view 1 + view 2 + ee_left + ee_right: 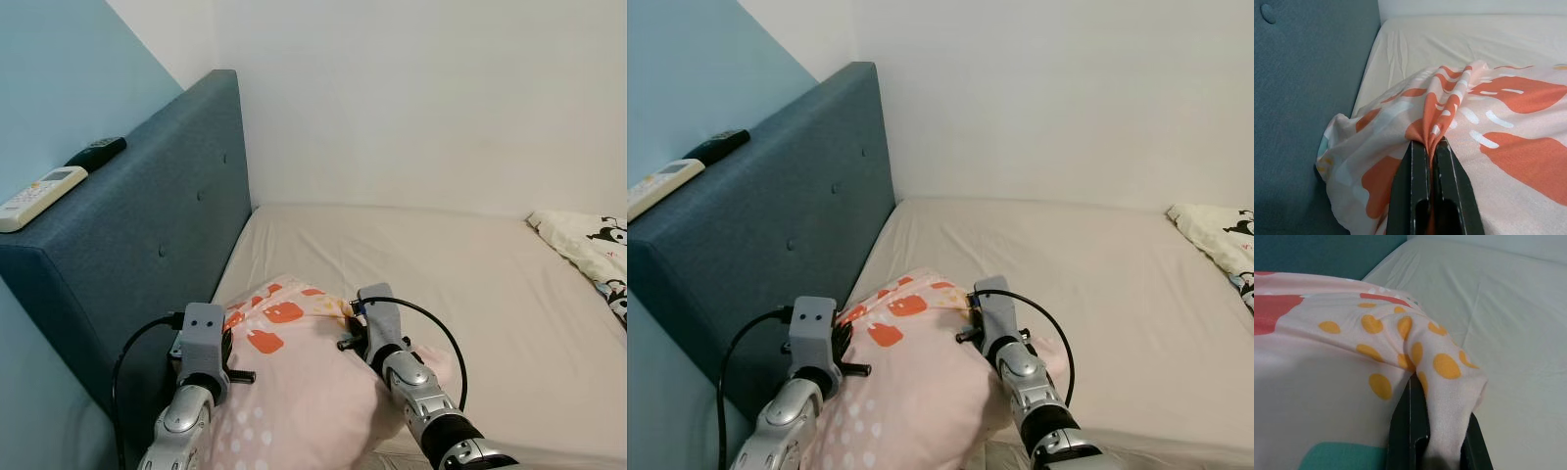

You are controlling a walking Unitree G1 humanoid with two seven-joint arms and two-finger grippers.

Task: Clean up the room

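Both arms reach forward over the near edge of the bed, each pinching the same pink pillow (294,382) with orange patches, white dashes and yellow dots. Left gripper (1431,147) is clenched on a gathered fold of the pillowcase fabric, fingers (1413,186) pressed together with the cloth squeezed between them; the blue upholstered headboard (147,255) stands just beside this gripper on its outer side, the pillow corner touching it. Right gripper (1422,396) is likewise grasping a bunched yellow-dotted corner of the pillowcase, cloth drooping over its fingers (1400,431). The pillow lies between the two grippers, held up above the beige mattress sheet (441,264) close to the headboard, its far end ahead of the fingertips. Beyond the grippers the sheet runs to the white wall (421,98). Well apart from the right gripper, on its outer side, a cartoon-print blanket (598,250) lies at the bed's edge. On top of the headboard ledge, above and outward of the left gripper, sit a white remote control (39,196) and a black remote (96,152), near each other.
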